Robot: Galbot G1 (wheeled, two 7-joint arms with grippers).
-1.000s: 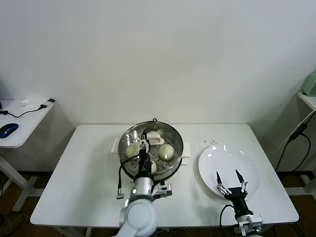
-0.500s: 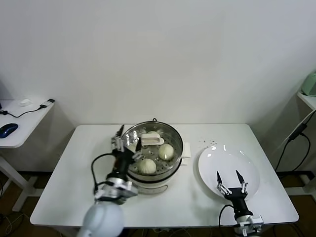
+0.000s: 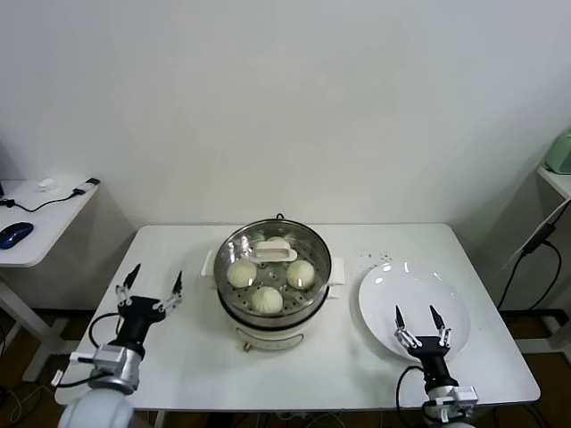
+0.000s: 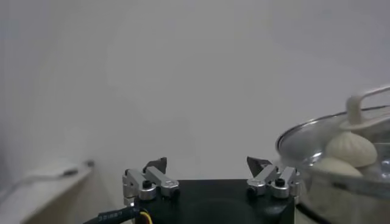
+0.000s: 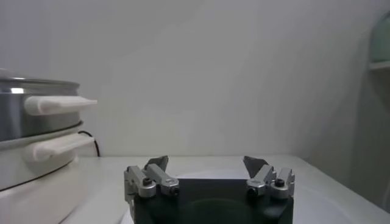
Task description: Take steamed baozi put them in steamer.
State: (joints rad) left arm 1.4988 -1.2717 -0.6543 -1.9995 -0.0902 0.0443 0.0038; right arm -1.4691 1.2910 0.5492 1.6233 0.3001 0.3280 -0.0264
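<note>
The steamer point(image 3: 274, 308), a shiny steel pot on a white base, stands mid-table. Four baozi lie on its tray: one at the left point(image 3: 241, 274), one at the right point(image 3: 301, 273), one at the front point(image 3: 266, 300), one at the back. A white handle point(image 3: 277, 254) shows toward the pot's back. My left gripper point(image 3: 156, 275) is open and empty over the table's left front, well apart from the pot. Its wrist view shows the jaws point(image 4: 207, 164) wide, with the steamer point(image 4: 341, 189) and a baozi point(image 4: 350, 149) off to one side. My right gripper point(image 3: 416, 314) is open and empty over the white plate point(image 3: 384, 294).
The right wrist view shows the right gripper point(image 5: 206, 161) open, with the steamer's white side handles point(image 5: 58, 105) nearby. Dark specks point(image 3: 382, 259) lie on the table behind the plate. A side table with a blue mouse point(image 3: 16, 234) stands at far left.
My left gripper came away from the steamer's lid handle, swung left and back to the table's left front, and opened wide. A baozi now shows at the tray's front. The right arm stayed put.
</note>
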